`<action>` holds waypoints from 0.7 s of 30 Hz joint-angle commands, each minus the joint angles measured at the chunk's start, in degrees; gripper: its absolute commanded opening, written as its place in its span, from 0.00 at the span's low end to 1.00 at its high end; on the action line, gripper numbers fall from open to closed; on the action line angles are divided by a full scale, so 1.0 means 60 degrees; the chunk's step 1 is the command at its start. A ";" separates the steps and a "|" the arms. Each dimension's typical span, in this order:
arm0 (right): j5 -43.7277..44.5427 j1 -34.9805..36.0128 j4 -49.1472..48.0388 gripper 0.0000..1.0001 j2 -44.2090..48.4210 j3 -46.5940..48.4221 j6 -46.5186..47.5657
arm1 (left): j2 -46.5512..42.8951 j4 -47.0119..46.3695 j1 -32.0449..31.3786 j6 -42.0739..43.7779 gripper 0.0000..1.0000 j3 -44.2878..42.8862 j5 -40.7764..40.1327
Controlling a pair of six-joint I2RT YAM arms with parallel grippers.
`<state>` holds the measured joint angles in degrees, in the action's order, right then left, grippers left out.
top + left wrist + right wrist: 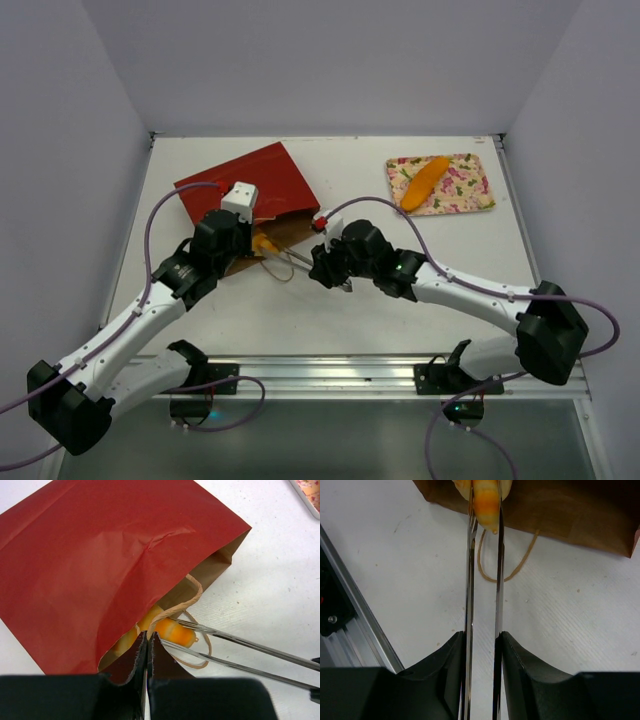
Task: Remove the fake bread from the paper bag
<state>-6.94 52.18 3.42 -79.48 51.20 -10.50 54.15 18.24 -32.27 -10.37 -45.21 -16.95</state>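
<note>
Mostly hidden inside paper bag (95, 565), upper centre: fake bread (487, 511), pinched by barely-parted right gripper (485, 497); left gripper (148, 642) clamped shut on bag handle.

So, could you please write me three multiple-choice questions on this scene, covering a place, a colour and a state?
1. Where does the loose orange bread lie? A) on the flowered tray B) inside the bag C) on the rail
2. What colour is the outside of the paper bag? A) blue B) red C) white
3. What is the right hand doing? A) hanging open B) gripping a handle C) gripping the fake bread
Answers: 1 A, it rests on the tray; 2 B, red outside, brown within; 3 C, it squeezes the bread from both sides.
</note>
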 commanded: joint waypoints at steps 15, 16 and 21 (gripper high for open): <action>0.0862 0.0048 0.2765 0.30 0.3403 -0.0668 -0.0491 | 0.0189 0.0036 0.0222 -0.0190 0.00 -0.0287 -0.0383; 0.0994 0.0048 0.2987 0.29 0.3476 -0.0638 -0.0563 | 0.0174 0.0036 0.0251 -0.0190 0.00 -0.0302 -0.0397; 0.1536 0.0048 0.4042 0.29 0.4206 -0.0637 -0.1032 | 0.0116 0.0051 0.0339 -0.0249 0.00 -0.0287 -0.0442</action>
<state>-1.17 52.18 24.08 -57.69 46.52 -14.11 55.40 18.55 -30.89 -10.68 -45.21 -18.41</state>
